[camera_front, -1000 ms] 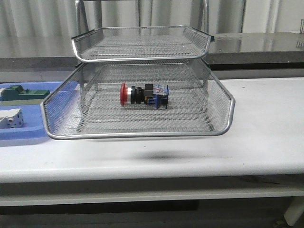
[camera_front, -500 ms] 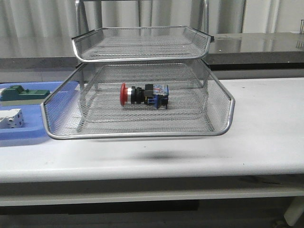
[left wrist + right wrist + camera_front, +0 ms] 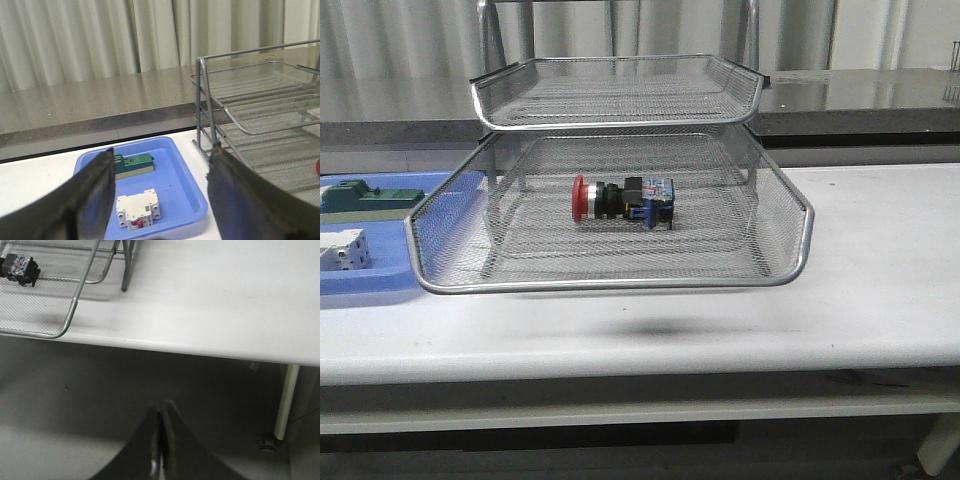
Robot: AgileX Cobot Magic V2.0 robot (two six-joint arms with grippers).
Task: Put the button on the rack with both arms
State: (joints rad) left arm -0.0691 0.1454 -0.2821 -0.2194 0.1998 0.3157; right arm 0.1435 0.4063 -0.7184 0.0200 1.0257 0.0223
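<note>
Even, diffuse overhead light falls on the white worktop (image 3: pixel 880 270), where the silver wire-mesh letter rack (image 3: pixel 620 100) casts only a faint, soft-edged shadow beneath its pulled-out tray. The polished grey stone ledge (image 3: pixel 880 95) behind carries pale reflections. In the left wrist view, the near black fingers (image 3: pixel 95 200) are blurred, out of focus; below the worktop edge the right wrist view turns dim.

Right black gripper (image 3: pixel 160 440): jaws pressed together, nothing between them, hanging over the grey floor (image 3: pixel 75 410) off the edge of the white bench (image 3: pixel 210 295). Well ahead of it, a silver wire-mesh rack tray (image 3: pixel 45 310) overhangs the bench edge. Blue rear block of the push-button switch (image 3: pixel 19 266) lies on the mesh.
</note>
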